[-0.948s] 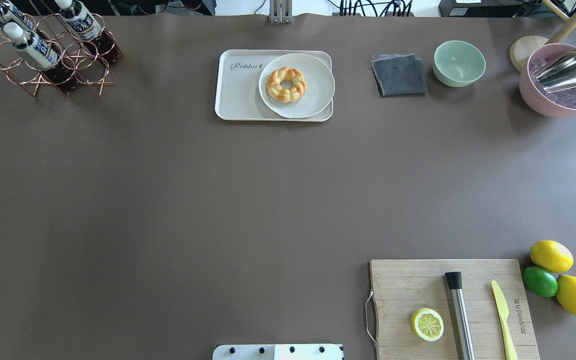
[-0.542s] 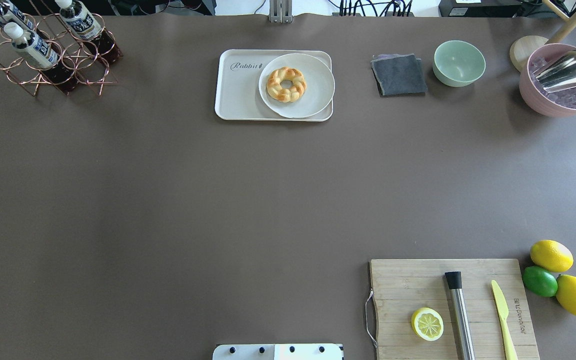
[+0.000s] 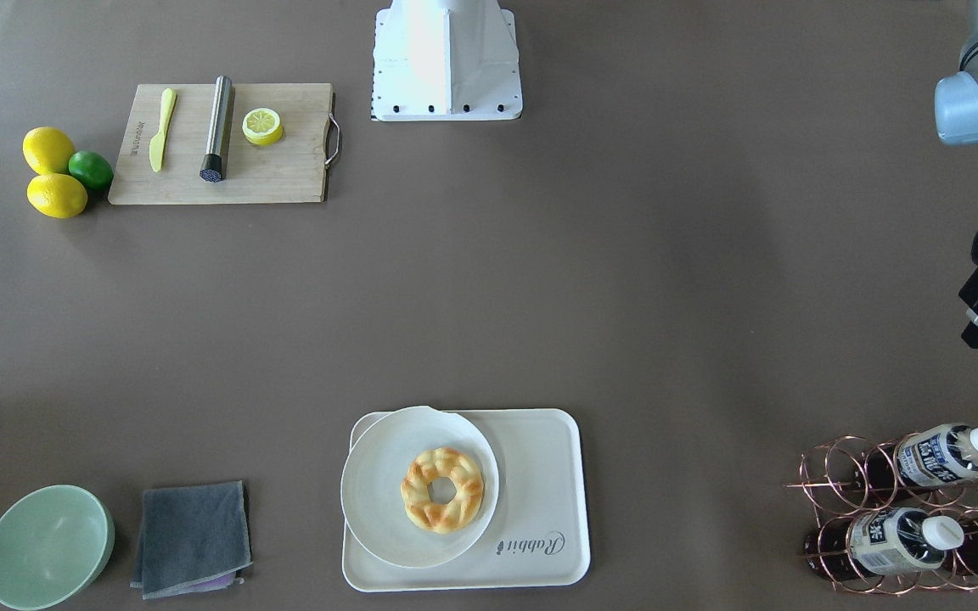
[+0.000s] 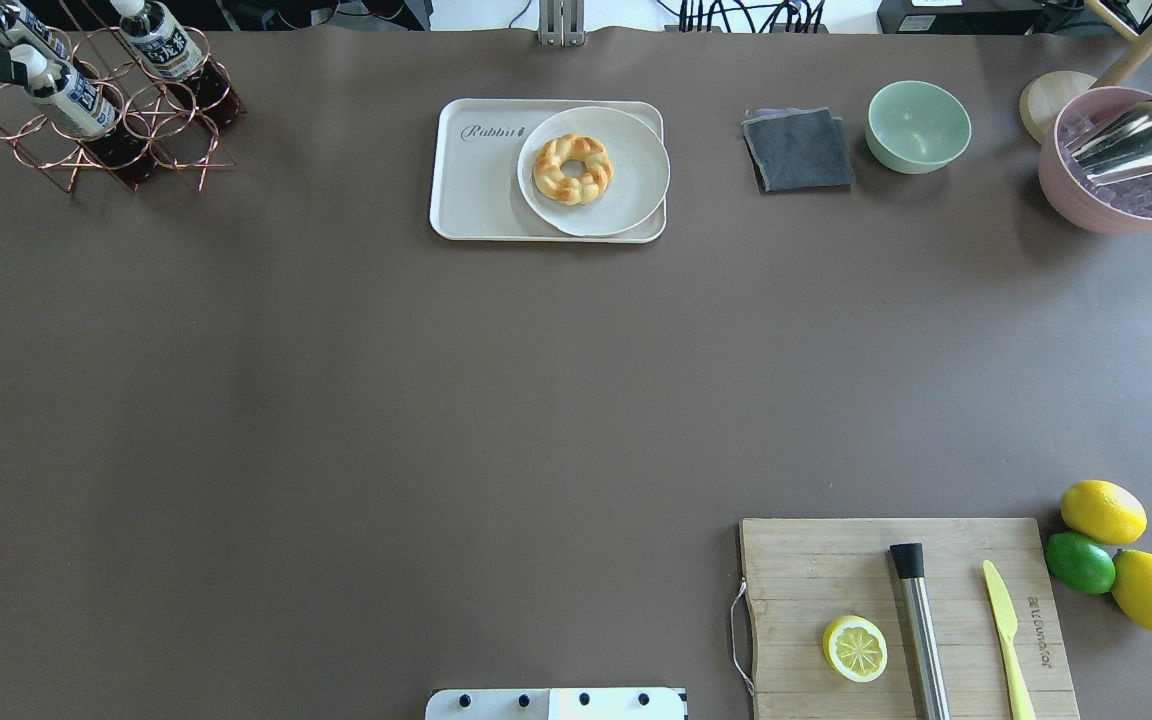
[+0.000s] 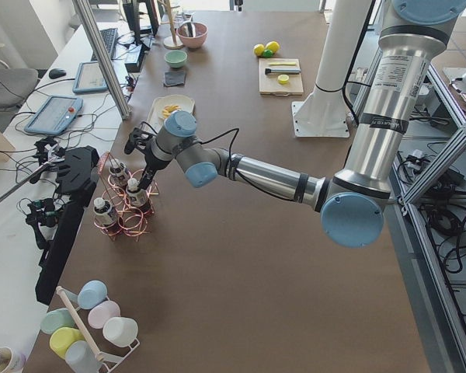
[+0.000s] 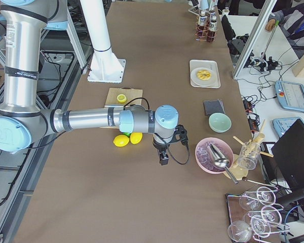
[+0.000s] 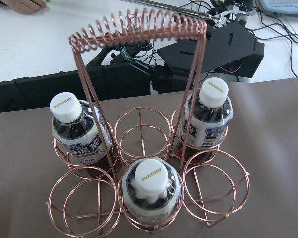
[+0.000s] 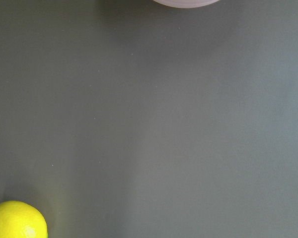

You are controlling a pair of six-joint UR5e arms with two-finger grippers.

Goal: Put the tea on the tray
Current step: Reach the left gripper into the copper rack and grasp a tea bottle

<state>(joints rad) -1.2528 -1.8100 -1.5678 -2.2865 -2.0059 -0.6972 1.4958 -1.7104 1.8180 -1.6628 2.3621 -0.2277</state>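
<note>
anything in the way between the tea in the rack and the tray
Nothing on the table between the rack and the tray. The tea sits down in the rack's rings, and the plate covers about half of the tray.

Far left corner of the counter [image 4: 336, 400]: a wire rack [image 4: 176, 140] holding three tea bottles [image 4: 76, 100]. Far centre is the tray [image 4: 476, 190], with a plate [image 4: 626, 190] on its right half and a doughnut [image 4: 572, 169] on the plate. Moving right: a folded cloth [image 4: 798, 150], a bowl [image 4: 918, 125], then a bigger bowl [image 4: 1086, 200] with a scoop [image 4: 1136, 135] in it. Near right, a cutting board [image 4: 806, 570] carries a lemon half [image 4: 855, 648], a muddler [image 4: 918, 630] and a knife [image 4: 1006, 630]. Two lemons [image 4: 1103, 512] and a lime [image 4: 1080, 562] sit just right of it.
</note>
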